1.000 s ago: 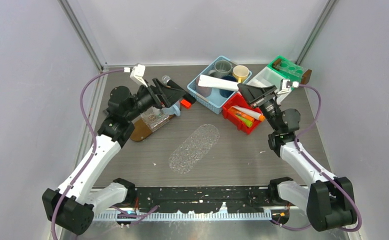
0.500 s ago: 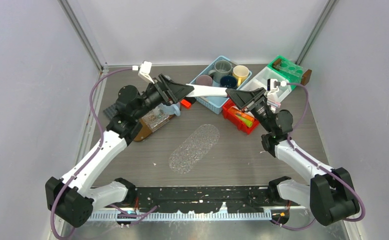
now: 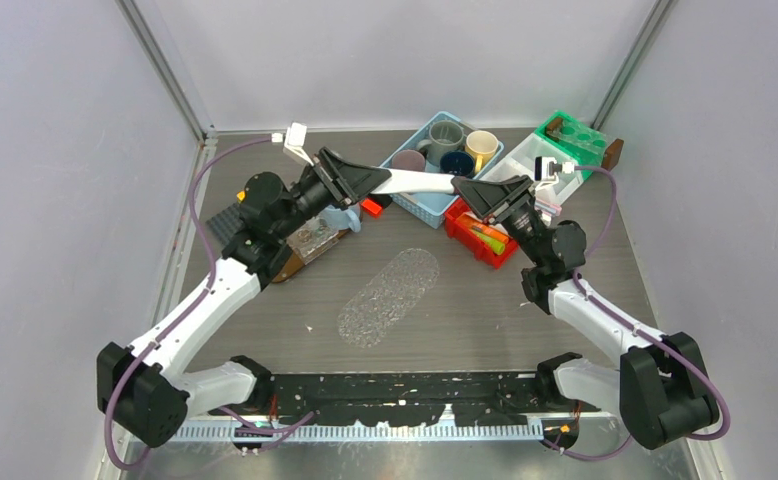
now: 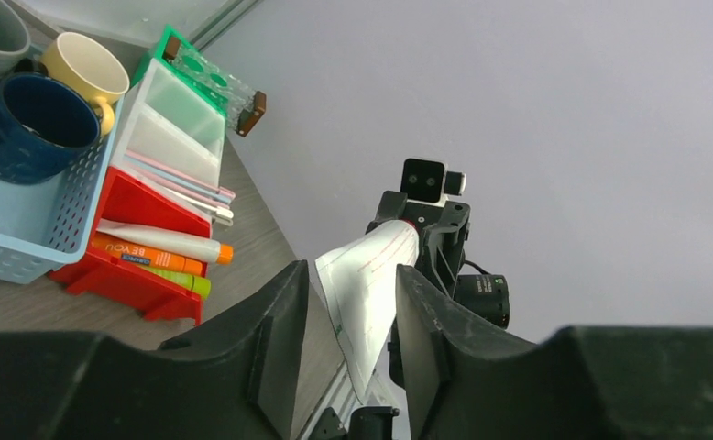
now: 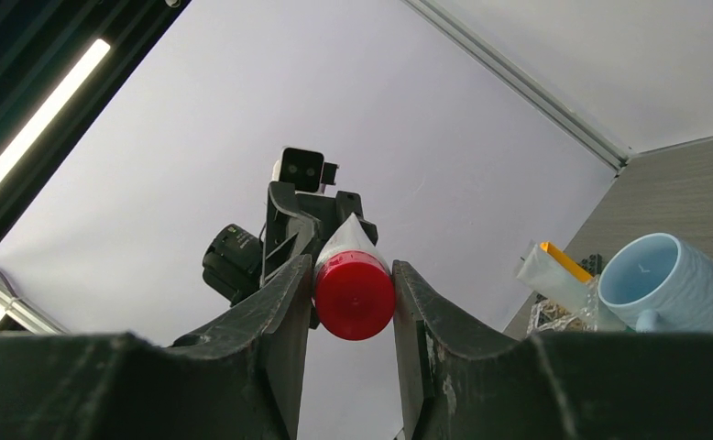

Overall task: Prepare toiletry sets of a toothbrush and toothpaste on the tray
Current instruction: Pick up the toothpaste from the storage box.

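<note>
Above the far half of the worktop (image 3: 485, 310) the two arms lean toward each other, and their tips almost meet over the blue basket (image 3: 420, 207), which carries several mugs (image 4: 27, 128). Nearer to the arm bases, at the middle of the worktop, lies the clear oval tray (image 3: 390, 297), well apart from both arms. Just right of the basket stands the red bin (image 3: 462, 220), and spare tubes (image 4: 156, 241) lie in it: one white with an orange cap, one orange, one green. Behind it the white bin (image 4: 165, 124) holds slim pink and white toothbrushes (image 4: 183, 183).

Between the arms a white toothpaste tube (image 3: 420, 182) is held in the air, almost level, over the near corner of the basket. The right pincer (image 3: 460, 186) is clenched on its red cap (image 5: 355, 295), with both fingers touching the cap. The left pincer (image 3: 383, 180) has its fingers on both sides of the flat crimped end. I cannot tell if they already press it.
</note>
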